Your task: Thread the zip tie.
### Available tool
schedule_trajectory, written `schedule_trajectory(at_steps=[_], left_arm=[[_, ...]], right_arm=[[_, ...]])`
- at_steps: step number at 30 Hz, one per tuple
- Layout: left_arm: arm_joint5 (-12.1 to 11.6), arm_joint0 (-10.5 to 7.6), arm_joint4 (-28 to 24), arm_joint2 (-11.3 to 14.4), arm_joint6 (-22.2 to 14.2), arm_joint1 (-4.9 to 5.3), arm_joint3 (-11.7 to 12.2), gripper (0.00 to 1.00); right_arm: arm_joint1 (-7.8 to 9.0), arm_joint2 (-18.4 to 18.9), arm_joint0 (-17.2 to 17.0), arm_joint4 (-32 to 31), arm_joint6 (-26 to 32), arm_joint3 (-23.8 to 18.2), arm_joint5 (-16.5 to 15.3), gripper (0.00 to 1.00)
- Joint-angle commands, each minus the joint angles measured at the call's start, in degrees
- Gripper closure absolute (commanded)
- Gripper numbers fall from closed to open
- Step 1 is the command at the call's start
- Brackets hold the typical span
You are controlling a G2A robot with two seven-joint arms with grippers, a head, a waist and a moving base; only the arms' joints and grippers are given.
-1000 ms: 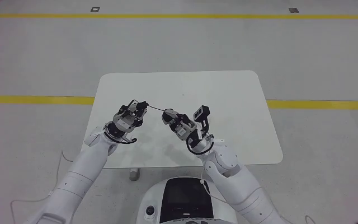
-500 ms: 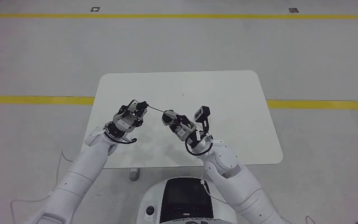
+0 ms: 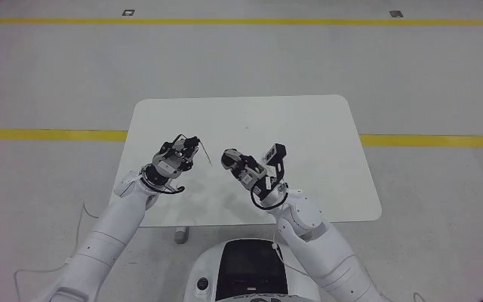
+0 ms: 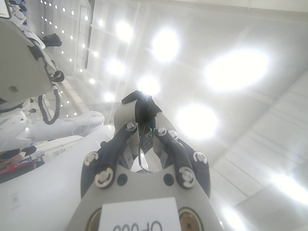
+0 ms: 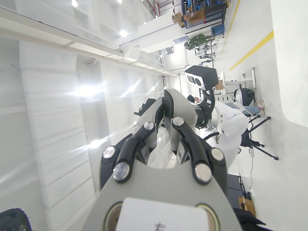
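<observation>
Surface: a white, round-cornered surface (image 3: pixel 317 121) sits under both arms, on a grey floor (image 3: pixel 75 75) crossed by yellow lines (image 3: pixel 60 134).
Zip tie: the thin black zip tie (image 3: pixel 202 150) is pinched at one end by the left fingers (image 3: pixel 183 145). Its loose end droops out past their tips toward the right fingers (image 3: pixel 226 158), above the surface and touching neither.
Left fingers: closed on the zip tie, tips turned toward the other arm.
Right fingers: pressed together with nothing seen between them, near the loose end but apart from it.
Risk: the loose end looks thin and springy. I judge it could bend aside when approached, so the right fingers would close on air. Held by one end only, it might also twist in the left fingers or slip down to the surface.
In the way: only the open gap between the two pairs of fingers; the right pair would have to part first.
</observation>
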Motion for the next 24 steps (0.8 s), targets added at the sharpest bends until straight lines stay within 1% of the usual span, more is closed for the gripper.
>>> schedule_trajectory(at_steps=[1,3,13,14,15,16,19,22,24], left_arm=[[0.0,0.00,0.0,0.0,0.0,0.00,0.0,1.00],[0.0,0.00,0.0,0.0,0.0,0.00,0.0,1.00],[0.0,0.00,0.0,0.0,0.0,0.00,0.0,1.00],[0.0,0.00,0.0,0.0,0.0,0.00,0.0,1.00],[0.0,0.00,0.0,0.0,0.0,0.00,0.0,1.00],[-0.3,0.04,0.4,-0.1,1.3,0.00,-0.4,1.00],[-0.9,0.31,2.3,-1.7,2.9,0.31,-1.2,1.00],[-2.4,0.60,5.8,-3.4,4.1,0.75,-1.8,1.00],[-4.3,0.83,9.7,-4.6,5.2,1.13,-2.4,1.00]], right_arm=[[0.00,0.2,0.1,-0.6,-0.7,0.2,-0.3,0.00],[0.02,0.4,0.1,-2.8,-2.2,0.4,-1.5,0.00],[0.02,0.4,0.1,-3.1,-2.4,0.4,-1.5,0.00],[0.10,0.6,0.3,-4.7,-2.9,0.4,-1.6,0.00],[0.27,0.9,0.5,-7.7,-3.6,0.4,-1.7,0.00],[0.53,1.3,0.5,-12.1,-4.5,0.1,-1.7,0.00],[1.17,2.5,0.3,-20.8,-5.4,-1.2,-2.2,0.00],[1.62,3.6,-0.1,-26.6,-6.6,-2.7,-2.5,0.00],[1.89,4.3,-0.2,-30.5,-7.3,-3.5,-2.6,0.00]])
